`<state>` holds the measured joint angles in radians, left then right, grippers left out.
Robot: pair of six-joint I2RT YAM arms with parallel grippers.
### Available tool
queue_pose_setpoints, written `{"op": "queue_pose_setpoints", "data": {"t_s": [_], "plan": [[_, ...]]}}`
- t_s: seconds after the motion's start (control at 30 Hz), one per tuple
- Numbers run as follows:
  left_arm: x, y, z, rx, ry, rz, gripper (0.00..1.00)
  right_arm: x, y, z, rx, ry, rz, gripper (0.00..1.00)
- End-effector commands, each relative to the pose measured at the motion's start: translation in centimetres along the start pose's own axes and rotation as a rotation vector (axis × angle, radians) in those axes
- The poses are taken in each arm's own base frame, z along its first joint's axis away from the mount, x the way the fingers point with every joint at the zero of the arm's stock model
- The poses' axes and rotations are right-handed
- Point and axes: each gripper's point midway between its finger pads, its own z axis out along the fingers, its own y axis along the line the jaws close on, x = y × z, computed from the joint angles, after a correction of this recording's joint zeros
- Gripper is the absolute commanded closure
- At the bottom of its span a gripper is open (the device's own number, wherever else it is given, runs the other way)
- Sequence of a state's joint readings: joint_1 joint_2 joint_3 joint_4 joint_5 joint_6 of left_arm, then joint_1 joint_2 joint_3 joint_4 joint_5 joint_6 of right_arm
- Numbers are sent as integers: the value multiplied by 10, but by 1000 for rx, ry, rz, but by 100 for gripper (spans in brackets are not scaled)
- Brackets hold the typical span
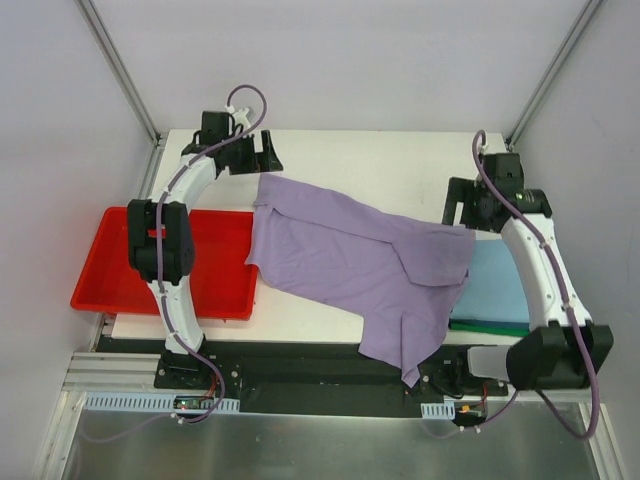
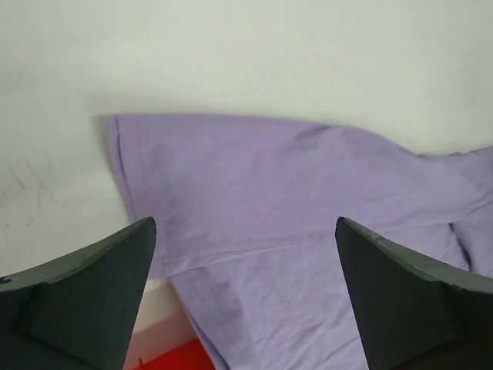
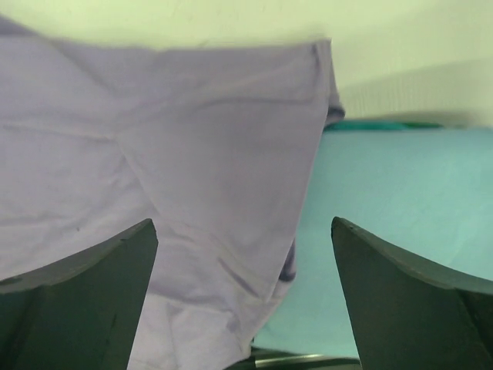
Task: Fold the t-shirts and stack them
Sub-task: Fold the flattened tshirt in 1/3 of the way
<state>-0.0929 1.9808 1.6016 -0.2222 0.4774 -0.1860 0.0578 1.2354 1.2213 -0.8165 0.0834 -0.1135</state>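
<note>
The lavender t-shirt (image 1: 360,260) lies spread and crumpled across the table, its lower end hanging over the near edge. My left gripper (image 1: 258,152) is open above its far left corner, seen in the left wrist view (image 2: 254,200). My right gripper (image 1: 462,212) is open above the shirt's right edge (image 3: 192,154), where it overlaps the folded light blue t-shirt (image 1: 495,280), also in the right wrist view (image 3: 400,208). The dark green t-shirt (image 1: 490,325) lies under the blue one; only its edge shows.
A red plastic tray (image 1: 110,275) stands at the table's left edge, with the left arm (image 1: 160,245) passing over it. Metal frame posts (image 1: 120,70) rise at the back corners. White table (image 1: 380,160) shows behind the shirts.
</note>
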Motion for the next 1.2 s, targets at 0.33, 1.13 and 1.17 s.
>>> {"op": "queue_pose_setpoints", "data": {"t_s": [0.33,1.13,1.17], "plan": [[21,-51,61,193,133,20,1,-41,-46,120,109,290,153,7],[60,9,90,-64,233,61,1,-18,-25,162,-131,361,211,97],[61,10,91,-68,235,60,1,-22,-26,161,-130,341,204,99]]}}
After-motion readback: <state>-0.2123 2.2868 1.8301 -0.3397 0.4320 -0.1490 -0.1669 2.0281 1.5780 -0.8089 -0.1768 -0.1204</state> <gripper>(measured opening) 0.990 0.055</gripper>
